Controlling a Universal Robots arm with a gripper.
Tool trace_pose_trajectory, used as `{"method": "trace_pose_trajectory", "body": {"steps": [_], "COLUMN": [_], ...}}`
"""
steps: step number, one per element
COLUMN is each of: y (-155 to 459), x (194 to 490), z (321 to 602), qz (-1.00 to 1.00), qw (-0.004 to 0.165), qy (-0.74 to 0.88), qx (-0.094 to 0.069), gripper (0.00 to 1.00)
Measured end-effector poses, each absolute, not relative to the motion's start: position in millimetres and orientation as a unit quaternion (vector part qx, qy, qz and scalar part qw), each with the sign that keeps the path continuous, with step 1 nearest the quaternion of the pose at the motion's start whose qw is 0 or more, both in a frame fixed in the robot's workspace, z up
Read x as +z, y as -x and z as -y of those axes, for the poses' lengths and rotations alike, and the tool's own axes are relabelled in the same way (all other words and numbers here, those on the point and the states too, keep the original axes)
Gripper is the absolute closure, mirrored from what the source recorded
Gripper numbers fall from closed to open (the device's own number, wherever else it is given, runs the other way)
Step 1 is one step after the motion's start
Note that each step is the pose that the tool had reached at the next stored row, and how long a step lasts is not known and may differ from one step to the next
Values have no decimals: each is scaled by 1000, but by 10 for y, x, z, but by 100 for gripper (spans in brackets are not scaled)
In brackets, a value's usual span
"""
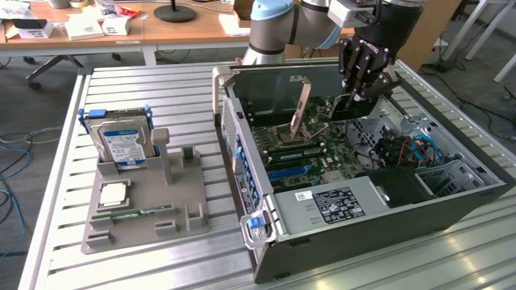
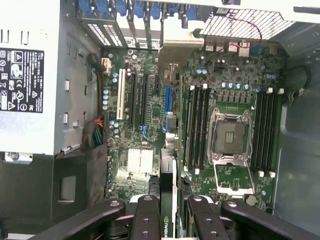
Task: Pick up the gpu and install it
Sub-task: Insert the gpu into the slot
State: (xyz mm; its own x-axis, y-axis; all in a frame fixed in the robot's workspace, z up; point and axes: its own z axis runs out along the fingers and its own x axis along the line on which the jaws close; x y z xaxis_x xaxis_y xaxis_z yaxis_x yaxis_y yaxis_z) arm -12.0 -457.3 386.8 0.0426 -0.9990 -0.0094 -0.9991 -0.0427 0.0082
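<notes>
Gpu (image 1: 354, 107): black card, held on edge in the upper right of the exterior view, raised over the motherboard (image 1: 321, 158) and clear of its slots; in the wrist view its thin edge, bearing a green logo, ran between the two fingers (image 2: 146, 216). Gripper (image 1: 364, 92): black, clenched on the gpu from both sides, hanging from the pale blue and grey arm (image 1: 282, 21) at the top of the frame. Computer case (image 1: 387, 226): dark tower laid on its side with the panel off, filling the centre and right of the exterior view; inside were the green motherboard, an empty CPU socket (image 2: 230, 134), a white expansion slot (image 2: 120, 97) beside black ones, and a labelled power supply (image 1: 335, 204). Grey holder (image 1: 145, 208): at the exterior view's left, well apart from the case, carrying an upright hard drive (image 1: 121, 142), a square processor (image 1: 113, 193) and a flat green RAM stick (image 1: 133, 214). Slatted metal table (image 1: 145, 84): bore the case and the holder.
</notes>
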Motion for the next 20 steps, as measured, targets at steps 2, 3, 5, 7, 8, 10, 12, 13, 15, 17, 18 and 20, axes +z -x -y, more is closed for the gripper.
{"method": "trace_pose_trajectory", "body": {"steps": [2, 3, 5, 7, 8, 10, 12, 13, 15, 17, 18, 20], "y": [131, 132, 132, 133, 133, 134, 134, 135, 135, 136, 136, 136], "x": [3866, 3860, 3833, 3800, 3786, 3763, 3742, 3735, 3721, 3711, 3705, 3696], "z": [4571, 4570, 4570, 4570, 4570, 4570, 4570, 4570, 4570, 4570, 4569, 4569], "qz": [-692, -692, -692, -692, -692, -692, -692, -692, -692, -692, -692, -692], "qw": [0, 0, 0, 0, 0, 0, 0, 0, 0, 0, 0, 0], "qy": [722, 722, 722, 722, 722, 722, 722, 722, 722, 722, 722, 722], "qx": [6, 6, 6, 6, 6, 6, 6, 6, 6, 6, 6, 6], "gripper": [74, 74, 74, 74, 74, 74, 74, 74, 74, 74, 74, 74]}}
